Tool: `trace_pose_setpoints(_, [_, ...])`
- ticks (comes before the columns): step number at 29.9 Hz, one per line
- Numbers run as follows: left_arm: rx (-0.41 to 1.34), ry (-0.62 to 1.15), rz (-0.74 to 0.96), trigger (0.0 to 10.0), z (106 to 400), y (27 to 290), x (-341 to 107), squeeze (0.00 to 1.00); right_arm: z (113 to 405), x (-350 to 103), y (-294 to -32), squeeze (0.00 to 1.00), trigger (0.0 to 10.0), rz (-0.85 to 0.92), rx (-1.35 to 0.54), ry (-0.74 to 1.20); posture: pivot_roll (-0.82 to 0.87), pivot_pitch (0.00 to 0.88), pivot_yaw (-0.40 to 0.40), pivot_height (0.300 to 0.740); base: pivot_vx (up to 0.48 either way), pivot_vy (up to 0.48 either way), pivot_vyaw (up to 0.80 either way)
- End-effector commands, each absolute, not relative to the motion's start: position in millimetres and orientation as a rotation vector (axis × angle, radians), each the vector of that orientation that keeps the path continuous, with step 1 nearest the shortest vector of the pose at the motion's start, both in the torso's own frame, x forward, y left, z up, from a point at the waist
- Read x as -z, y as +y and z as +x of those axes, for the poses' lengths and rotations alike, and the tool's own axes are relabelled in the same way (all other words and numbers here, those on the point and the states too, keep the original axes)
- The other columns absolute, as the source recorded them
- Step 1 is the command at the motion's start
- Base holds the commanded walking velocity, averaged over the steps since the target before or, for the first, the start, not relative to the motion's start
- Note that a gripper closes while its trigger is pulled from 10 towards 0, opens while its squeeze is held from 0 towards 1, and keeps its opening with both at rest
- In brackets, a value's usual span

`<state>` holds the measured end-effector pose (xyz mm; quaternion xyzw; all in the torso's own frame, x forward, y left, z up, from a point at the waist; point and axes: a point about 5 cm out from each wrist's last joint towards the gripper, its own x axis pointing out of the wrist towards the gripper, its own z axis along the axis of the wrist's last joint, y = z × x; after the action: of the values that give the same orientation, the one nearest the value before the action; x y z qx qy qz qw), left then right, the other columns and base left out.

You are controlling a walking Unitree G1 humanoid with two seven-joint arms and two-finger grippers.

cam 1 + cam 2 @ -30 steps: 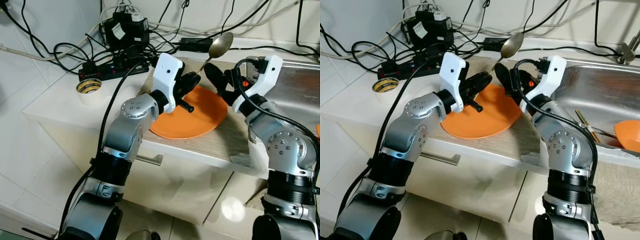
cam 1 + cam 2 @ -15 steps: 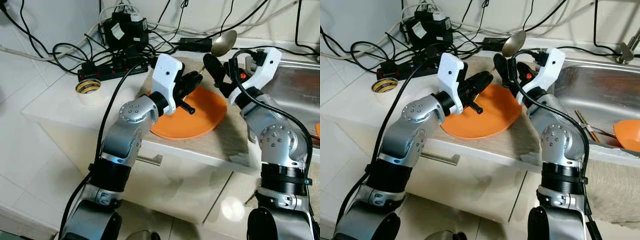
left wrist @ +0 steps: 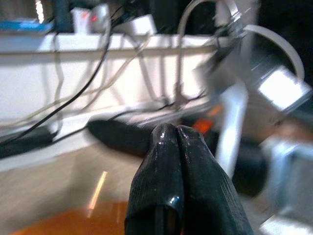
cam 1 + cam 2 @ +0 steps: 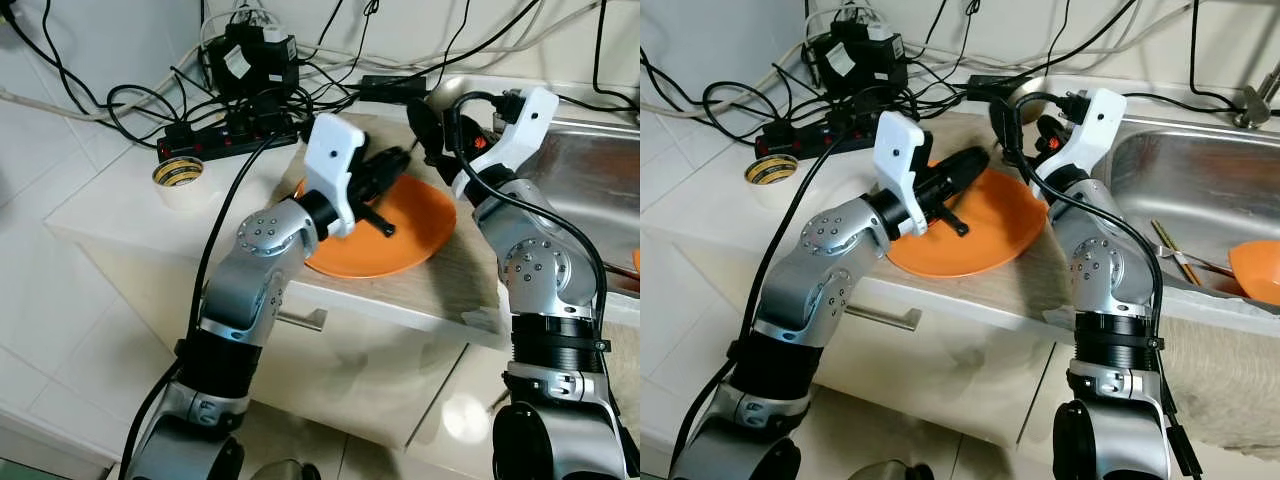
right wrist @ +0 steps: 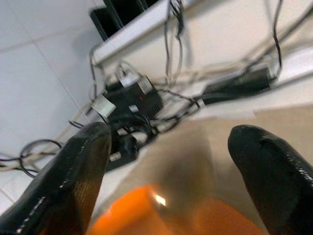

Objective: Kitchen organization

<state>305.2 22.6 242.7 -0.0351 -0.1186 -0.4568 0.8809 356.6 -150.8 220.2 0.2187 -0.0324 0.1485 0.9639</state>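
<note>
A: The orange plate lies on the wooden board at the counter's near edge, its near rim reaching almost to that edge, with the sink to its right and a tangle of cables and a power strip on the far left.

B: And the grippers?

A: The left gripper hangs over the plate's far-left part, its fingers closed on a spoon. The right gripper sits above the plate's far rim, fingers spread wide, holding nothing that can be seen.

B: So what would a good grasp look like here?

A: Probably the right gripper should come down so one finger slides under the rim and the other lands on top, then close only once the rim is well between them. A flat plate on a flat board gives little purchase, so pinching at the raised lip looks safest.

B: Risks?

A: The two grippers are near each other, so the left should stay clear. A roll of tape sits well apart on the left.
</note>
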Motion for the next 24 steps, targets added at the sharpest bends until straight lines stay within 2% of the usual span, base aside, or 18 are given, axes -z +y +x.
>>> trace_pose_setpoints(1, [0.976,-0.278,-0.068,0.0,301,21,-249,0.03,359,-226,-150,0.00,5.0,0.438,-0.286,-0.086,-0.03,0.000,0.087,0.740,0.000,0.000,0.00])
trace_pose_setpoints(2, [0.979,-0.279,-0.068,0.0,301,21,-249,0.03,360,-225,-151,0.00,4.2,0.439,-0.280,-0.086,-0.03,0.000,0.088,0.740,0.000,0.000,0.00])
trace_pose_setpoints(3, [0.980,-0.281,-0.068,0.0,301,21,-250,0.03,361,-225,-152,0.00,0.0,0.439,-0.272,-0.087,-0.03,0.000,0.088,0.740,0.000,0.000,0.00])
trace_pose_setpoints(11, [0.979,-0.279,-0.063,0.0,301,21,-249,0.03,362,-223,-152,0.00,0.0,0.447,-0.266,-0.092,-0.03,0.000,0.088,0.740,0.000,0.000,0.00])
trace_pose_setpoints(12, [0.965,-0.265,-0.045,0.0,303,22,-248,0.00,361,-222,-151,0.00,0.0,0.442,-0.275,-0.096,-0.03,0.000,0.089,0.740,0.000,0.000,0.00])
trace_pose_setpoints(14, [0.959,-0.260,-0.040,0.0,304,23,-247,0.00,361,-222,-151,0.00,0.0,0.440,-0.281,-0.097,-0.03,0.000,0.088,0.740,0.000,0.000,0.00])
trace_pose_setpoints(15, [0.947,-0.246,-0.018,0.0,306,23,-245,0.00,360,-222,-152,0.00,10.0,0.421,-0.267,-0.095,-0.03,0.000,0.087,0.740,0.000,0.000,0.00])
trace_pose_setpoints(16, [0.927,-0.224,0.000,1.4,309,24,-243,0.00,359,-223,-153,0.00,10.0,0.395,-0.265,-0.102,-0.03,0.000,0.086,0.740,0.000,0.000,0.00])
trace_pose_setpoints(17, [0.912,-0.209,0.012,1.4,311,24,-241,0.00,359,-224,-154,0.00,10.0,0.377,-0.264,-0.108,-0.03,0.000,0.086,0.740,0.000,0.000,0.00])
trace_pose_setpoints(18, [0.899,-0.192,0.022,10.0,313,25,-239,0.00,358,-225,-156,0.00,10.0,0.328,-0.254,-0.122,-0.03,0.000,0.086,0.740,0.000,0.000,0.00])
trace_pose_setpoints(20, [0.883,-0.159,0.061,10.0,317,26,-233,0.00,356,-228,-160,0.00,10.0,0.216,-0.231,-0.152,-0.03,0.000,0.085,0.740,0.000,0.000,0.00])
trace_pose_setpoints(21, [0.883,-0.159,0.061,10.0,317,26,-233,0.00,356,-228,-160,0.00,10.0,0.216,-0.231,-0.152,-0.03,0.000,0.085,0.740,0.000,0.000,0.00])
trace_pose_setpoints(22, [0.855,-0.129,0.079,10.0,321,29,-227,0.00,351,-230,-162,0.00,10.0,-0.048,-0.204,-0.191,-0.03,0.000,0.087,0.740,0.000,0.000,0.00])
trace_pose_setpoints(23, [0.843,-0.115,0.080,10.0,323,31,-225,0.00,348,-230,-163,0.00,10.0,-0.170,-0.196,-0.209,-0.03,0.000,0.087,0.740,0.000,0.000,0.00])
trace_pose_setpoints(24, [0.843,-0.115,0.080,10.0,323,31,-225,0.00,348,-230,-163,0.00,10.0,-0.170,-0.196,-0.209,-0.03,0.000,0.087,0.740,0.000,0.000,0.00])
